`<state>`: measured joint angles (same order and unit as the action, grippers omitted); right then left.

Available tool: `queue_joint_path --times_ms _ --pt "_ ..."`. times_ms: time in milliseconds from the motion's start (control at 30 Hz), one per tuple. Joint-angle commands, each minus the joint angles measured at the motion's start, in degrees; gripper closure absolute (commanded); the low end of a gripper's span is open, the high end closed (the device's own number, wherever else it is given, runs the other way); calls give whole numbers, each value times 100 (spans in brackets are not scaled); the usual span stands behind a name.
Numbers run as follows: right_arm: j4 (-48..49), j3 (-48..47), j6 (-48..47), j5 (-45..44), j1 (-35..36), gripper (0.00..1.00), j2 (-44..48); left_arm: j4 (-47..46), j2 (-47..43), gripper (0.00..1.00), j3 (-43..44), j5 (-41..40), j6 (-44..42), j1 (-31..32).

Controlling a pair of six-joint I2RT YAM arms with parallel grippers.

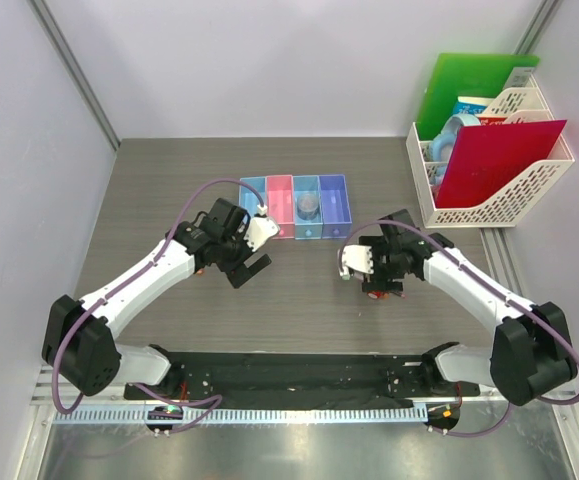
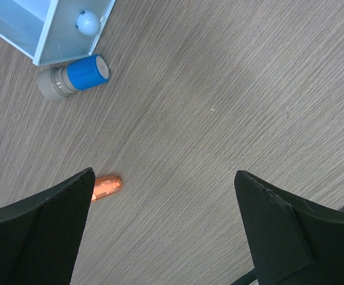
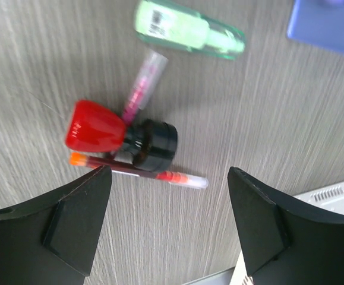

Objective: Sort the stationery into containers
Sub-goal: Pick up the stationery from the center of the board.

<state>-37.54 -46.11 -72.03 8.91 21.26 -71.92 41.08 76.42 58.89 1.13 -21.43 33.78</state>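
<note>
The four joined bins [image 1: 280, 190] stand at the table's middle, light blue, pink, light blue and purple-blue; a greyish roll [image 1: 308, 207] lies in the third. My left gripper [image 1: 254, 268] is open and empty just in front of the left bin. In its wrist view [image 2: 163, 199] an orange piece [image 2: 107, 186] lies by the left finger, and a blue piece [image 2: 76, 77] lies beside a bin corner [image 2: 44, 44]. My right gripper [image 1: 369, 272] is open over a red-black cap [image 3: 121, 133], a dark-red pen [image 3: 139, 170], a pink pen [image 3: 143, 86] and a green piece [image 3: 186, 31]; its wrist view [image 3: 169, 199] shows it empty.
A white mesh file rack [image 1: 529, 185] with red and green folders stands at the back right; its edge shows in the right wrist view [image 3: 332, 191]. A corner of the purple-blue bin [image 3: 329, 21] is close by. A light-blue knob [image 2: 88, 22] sits at the bin wall.
</note>
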Motion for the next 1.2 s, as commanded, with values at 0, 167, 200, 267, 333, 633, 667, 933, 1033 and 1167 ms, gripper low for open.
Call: queue_joint_path --times_ms 0,167,200,267,333,633,667,933,1033,1167 --pt "-87 23 31 -310 265 16 -6 137 -92 0 17 19 16 15" --pt "-165 5 -66 -451 397 16 -59 190 -137 0 17 -51 7 15" --pt "-209 5 -66 -469 449 17 -76 207 -145 0 17 -60 7 15" --pt "-297 31 -83 -530 485 17 -94 225 -128 0 26 -69 7 15" --pt "-315 119 -144 -592 520 18 -77 225 -119 0 26 -69 -1 15" --pt "-88 347 -101 -513 634 20 -419 243 -110 0 70 -77 42 6" --pt "-52 374 -109 -513 660 21 -463 260 -110 0 61 -69 42 6" --pt "396 418 -13 -478 722 23 -674 199 -75 0 -27 -77 60 6" --pt "554 427 57 -513 722 38 -744 172 -84 0 -53 -69 60 6" --pt "704 488 128 -513 722 53 -850 172 -75 0 -45 -69 60 6"
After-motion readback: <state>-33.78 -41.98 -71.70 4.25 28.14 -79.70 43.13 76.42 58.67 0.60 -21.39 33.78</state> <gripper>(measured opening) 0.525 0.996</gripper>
